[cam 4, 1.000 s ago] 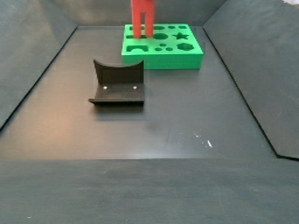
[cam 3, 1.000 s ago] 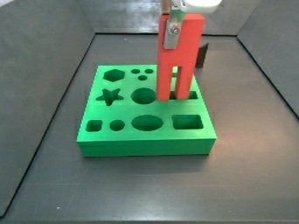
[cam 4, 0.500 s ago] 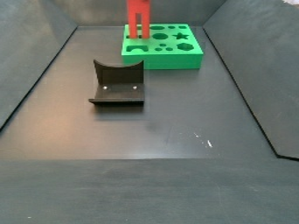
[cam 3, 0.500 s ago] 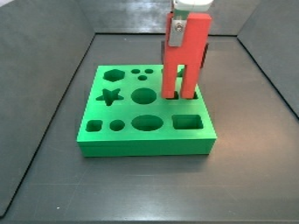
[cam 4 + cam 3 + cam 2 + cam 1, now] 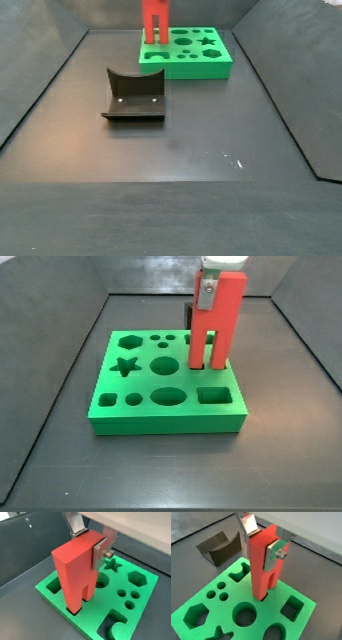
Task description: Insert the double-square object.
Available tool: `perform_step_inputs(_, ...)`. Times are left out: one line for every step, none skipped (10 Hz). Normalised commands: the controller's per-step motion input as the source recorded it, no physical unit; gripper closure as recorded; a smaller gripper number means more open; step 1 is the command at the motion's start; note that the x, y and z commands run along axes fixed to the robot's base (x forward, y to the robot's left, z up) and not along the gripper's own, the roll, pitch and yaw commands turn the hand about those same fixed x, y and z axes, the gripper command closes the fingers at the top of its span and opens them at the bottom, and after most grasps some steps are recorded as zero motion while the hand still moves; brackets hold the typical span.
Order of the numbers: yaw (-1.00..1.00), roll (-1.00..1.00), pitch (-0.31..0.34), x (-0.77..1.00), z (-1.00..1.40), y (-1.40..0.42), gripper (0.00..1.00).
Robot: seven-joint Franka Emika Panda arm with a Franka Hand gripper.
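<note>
Gripper: the gripper [image 5: 263,543] stood above the green shape-sorter block, at the top end of the red peg; in a side view [image 5: 213,278] it sat at the peg's upper end near the picture's top edge.
Fingers: the silver finger plates [image 5: 100,550] were clamped on the upper part of the double-square object, one plate on each of two opposite faces.
Double-square object: the red double-square object [image 5: 263,567] hung upright, prongs down, in both wrist views [image 5: 75,569] and both side views [image 5: 156,20].
Prongs: the two square prongs [image 5: 209,351] reached down to the block's top face at its right-hand row of holes; the tips appeared to be at or just inside the openings, though how deep could not be told.
Block: the green block [image 5: 120,406] lay flat on the dark floor, with star, hexagon, round and square holes in its top.
Fixture: the dark fixture [image 5: 134,97] stood on the floor well apart from the block, nearer the camera in that side view; it also showed beyond the block in a wrist view [image 5: 219,547].
</note>
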Motion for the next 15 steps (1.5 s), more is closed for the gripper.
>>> perform_step_inputs(0.28, 0.0, 0.0, 0.14, -0.36, 0.0, 1.0)
perform_step_inputs(0.3, 0.0, 0.0, 0.11, -0.33, 0.0, 1.0)
perform_step_inputs(0.28, 0.0, 0.0, 0.06, -0.32, 0.0, 1.0)
perform_step_inputs(0.24, 0.02, 0.0, 0.01, -0.34, 0.0, 1.0)
perform_step_inputs(0.21, 0.07, 0.0, 0.0, -0.34, 0.0, 1.0)
perform_step_inputs(0.21, 0.07, 0.0, 0.0, -0.34, -0.02, 1.0)
perform_step_inputs(0.17, 0.02, 0.0, 0.0, -0.34, -0.06, 1.0)
perform_step_inputs(0.0, 0.0, 0.0, 0.0, -0.33, -0.06, 1.0)
perform_step_inputs(-0.02, 0.0, 0.0, 0.0, -0.28, -0.07, 1.0)
perform_step_inputs(-0.11, 0.0, 0.0, 0.03, -0.25, -0.08, 1.0)
perform_step_inputs(-0.21, -0.01, 0.01, 0.03, -0.25, -0.05, 1.0)
perform_step_inputs(-0.19, 0.0, 0.017, 0.01, -0.31, 0.0, 1.0)
perform_step_inputs(-0.21, 0.0, 0.046, 0.08, -0.31, 0.0, 1.0)
perform_step_inputs(-0.33, 0.0, 0.099, 0.26, -0.31, 0.01, 1.0)
perform_step_inputs(-0.32, 0.0, 0.104, 0.25, -0.31, 0.05, 1.0)
